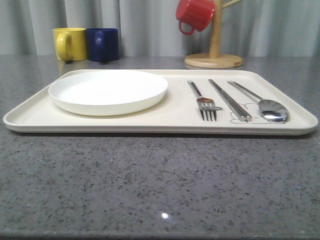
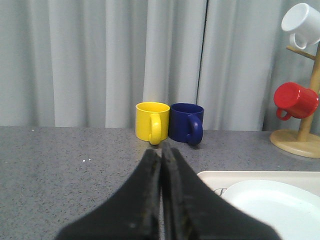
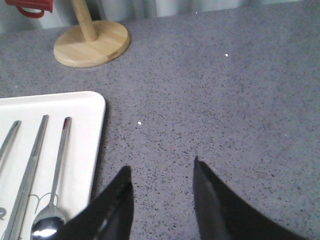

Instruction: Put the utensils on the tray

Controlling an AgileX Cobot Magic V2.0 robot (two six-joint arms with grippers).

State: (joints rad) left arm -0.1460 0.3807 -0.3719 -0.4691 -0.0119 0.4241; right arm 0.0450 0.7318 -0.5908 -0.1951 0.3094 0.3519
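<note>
The cream tray (image 1: 165,122) lies across the grey table. On its right half lie a silver fork (image 1: 202,101), a pair of flat chopsticks (image 1: 229,100) and a round-bowled spoon (image 1: 262,102), side by side. In the right wrist view the spoon (image 3: 55,180) and chopsticks (image 3: 29,172) lie on the tray (image 3: 87,130) near its right edge. My right gripper (image 3: 161,169) is open over bare table just right of the tray, holding nothing. My left gripper (image 2: 161,152) is shut and empty, above the table left of the tray's corner (image 2: 215,176).
A round white plate (image 1: 108,91) fills the tray's left half. A yellow mug (image 1: 69,44) and a blue mug (image 1: 102,44) stand at the back left. A wooden mug tree (image 1: 214,50) with a red mug (image 1: 195,14) stands at the back right.
</note>
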